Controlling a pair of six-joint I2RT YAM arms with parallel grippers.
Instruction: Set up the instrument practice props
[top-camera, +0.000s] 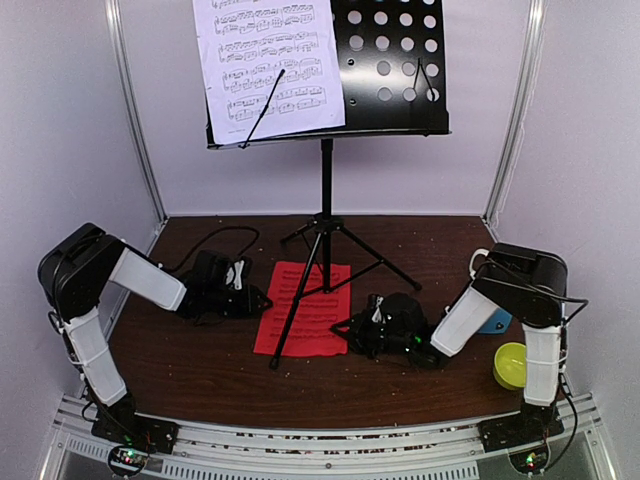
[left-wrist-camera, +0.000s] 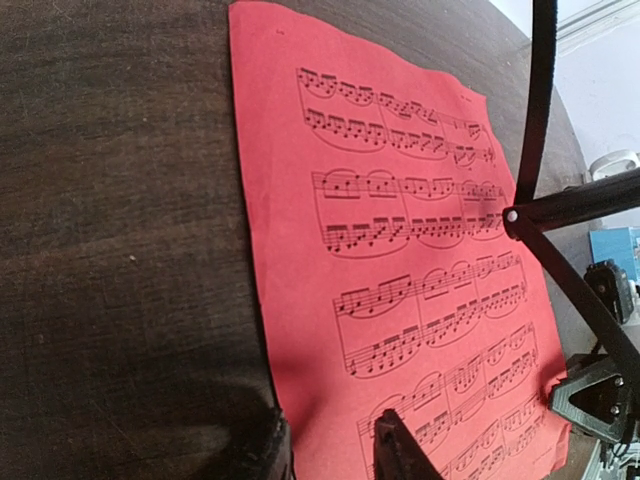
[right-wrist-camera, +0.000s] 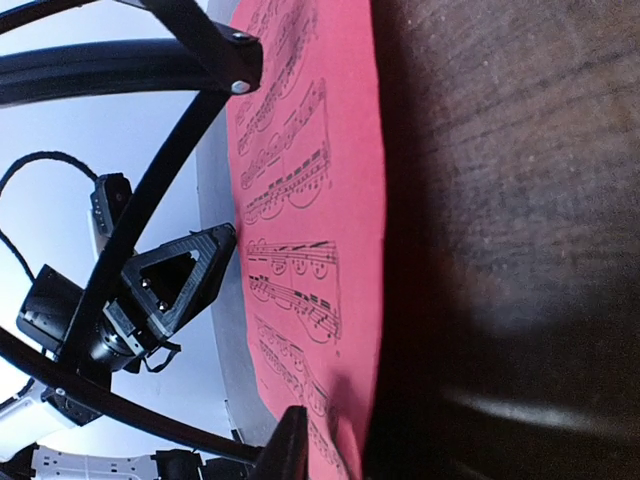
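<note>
The black perforated music stand (top-camera: 385, 60) stands on its tripod at the back, with the white music sheet (top-camera: 268, 65) on the left of its desk. The red music sheet (top-camera: 300, 310) lies flat on the table under the tripod legs. It covers the middle and right of the left wrist view (left-wrist-camera: 400, 260) and shows in the right wrist view (right-wrist-camera: 310, 200). My left gripper (top-camera: 252, 297) is open at the sheet's left edge (left-wrist-camera: 335, 455), one finger over the wood and one over the paper. My right gripper (top-camera: 352, 332) is open at the sheet's right edge (right-wrist-camera: 360, 460). The blue metronome (top-camera: 496, 321) is half hidden behind my right arm.
A yellow bowl (top-camera: 510, 365) sits at the near right. A white mug (top-camera: 478, 262) shows partly behind my right arm. Tripod legs (top-camera: 300, 300) cross over the red sheet between the two grippers. White walls close the sides and back of the dark wooden table (top-camera: 200, 370).
</note>
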